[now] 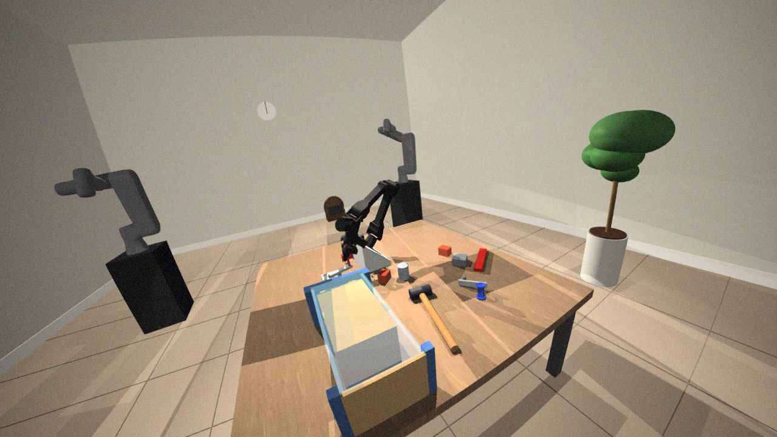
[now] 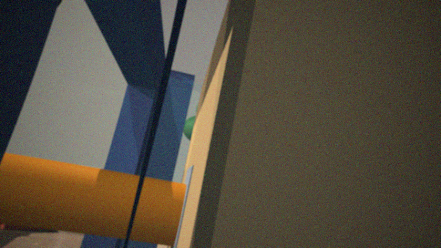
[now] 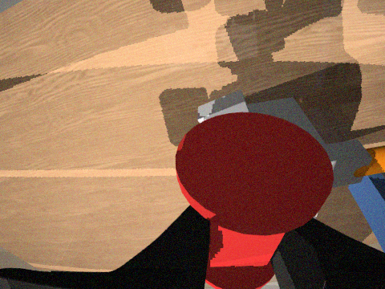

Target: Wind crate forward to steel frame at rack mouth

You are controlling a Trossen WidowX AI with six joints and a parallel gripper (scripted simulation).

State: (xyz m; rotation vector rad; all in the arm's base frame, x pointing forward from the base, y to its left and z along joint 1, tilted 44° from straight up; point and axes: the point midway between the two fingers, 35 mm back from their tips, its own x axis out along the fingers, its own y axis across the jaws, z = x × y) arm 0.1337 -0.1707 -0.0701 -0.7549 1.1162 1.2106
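My gripper (image 3: 245, 245) (image 1: 348, 254) is shut on the red winch handle knob (image 3: 254, 172) (image 1: 346, 260), just beyond the cubby's far end. Grey winch parts (image 3: 277, 105) show below the knob in the wrist view; the knob hides the square key and round hole. The orange rod (image 3: 377, 160) (image 2: 86, 197) runs from the winch side to the crate. The crate (image 1: 358, 317) (image 2: 323, 123) sits in the clear-panelled cubby and looks flat. The blue frame (image 1: 335, 280) (image 2: 120, 132) stands at the cubby's mouth. Whether the crate touches it, I cannot tell.
A pale wedge (image 1: 370, 260), a red block (image 1: 383, 275) and a silver can (image 1: 402, 271) are close to the gripper. A mallet (image 1: 439, 321), a blue spool (image 1: 481, 291), a grey bracket (image 1: 470, 282) and a red bar (image 1: 480, 260) lie farther right.
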